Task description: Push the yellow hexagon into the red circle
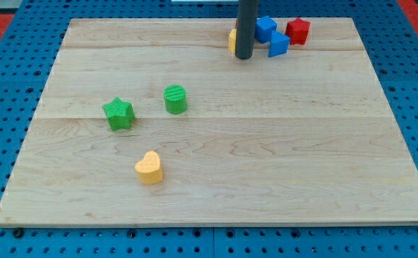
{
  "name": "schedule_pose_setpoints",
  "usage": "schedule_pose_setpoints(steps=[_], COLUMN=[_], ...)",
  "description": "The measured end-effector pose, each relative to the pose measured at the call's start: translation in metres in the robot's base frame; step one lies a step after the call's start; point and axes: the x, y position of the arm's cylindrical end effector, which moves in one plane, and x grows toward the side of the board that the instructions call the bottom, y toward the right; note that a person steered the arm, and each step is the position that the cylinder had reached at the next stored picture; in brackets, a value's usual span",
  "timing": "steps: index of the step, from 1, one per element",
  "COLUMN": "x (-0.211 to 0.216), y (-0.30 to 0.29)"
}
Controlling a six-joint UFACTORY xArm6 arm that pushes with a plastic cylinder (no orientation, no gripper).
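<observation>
Tip (244, 56) touching yellow block (232, 40), partly hidden

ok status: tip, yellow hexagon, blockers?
My tip at the view's top, covering most of the yellow block. Red circle not identifiable; red block to the right, two blue blocks between.

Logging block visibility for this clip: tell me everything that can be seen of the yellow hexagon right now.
Only a thin yellow sliver of the yellow hexagon shows, at the rod's left edge near the view's top; the rod hides the rest, so its shape cannot be confirmed. It sits on the board, beside my tip, which looks to be against it. The blue blocks lie just right of the rod; whether they touch it is hidden.
</observation>
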Motion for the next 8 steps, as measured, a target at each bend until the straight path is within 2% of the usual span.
schedule_pose_setpoints(steps=[1,2,3,4,5,6,7,8], x=[0.088,0.133,0.117,0.048,0.041,0.049,0.074,0.097], y=[-0.008,-0.06,-0.152,-0.12,-0.072,-0.16,-0.151,-0.114])
